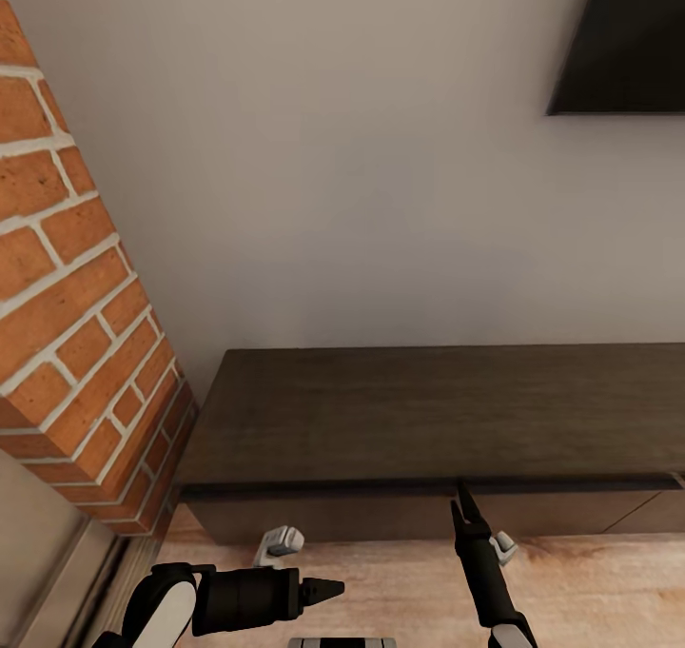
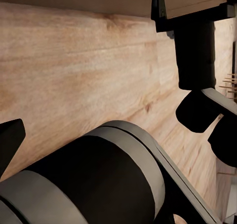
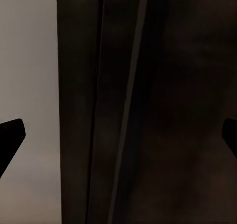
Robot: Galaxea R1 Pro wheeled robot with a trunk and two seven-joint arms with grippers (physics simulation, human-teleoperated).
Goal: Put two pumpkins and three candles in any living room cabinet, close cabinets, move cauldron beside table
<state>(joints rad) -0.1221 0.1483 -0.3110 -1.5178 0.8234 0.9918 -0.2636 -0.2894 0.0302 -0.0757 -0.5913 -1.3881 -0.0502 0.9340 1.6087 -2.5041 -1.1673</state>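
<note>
The right gripper (image 1: 463,492) reaches up to the front top edge of the cabinet (image 1: 428,410), fingers spread and empty, probably to catch a drawer front. The left gripper (image 1: 328,589) hangs low before the cabinet; whether it is clenched, I cannot tell.

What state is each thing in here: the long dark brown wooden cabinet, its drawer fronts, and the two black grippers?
Long dark brown wooden cabinet: standing against the wall, top bare.
Drawer fronts: shut, flush under the top edge.
Right gripper: raised to the cabinet's front top edge, fingers spread wide, holding nothing.
Left gripper: low over the wooden floor, pointing sideways, holding nothing; open or shut unclear.
</note>
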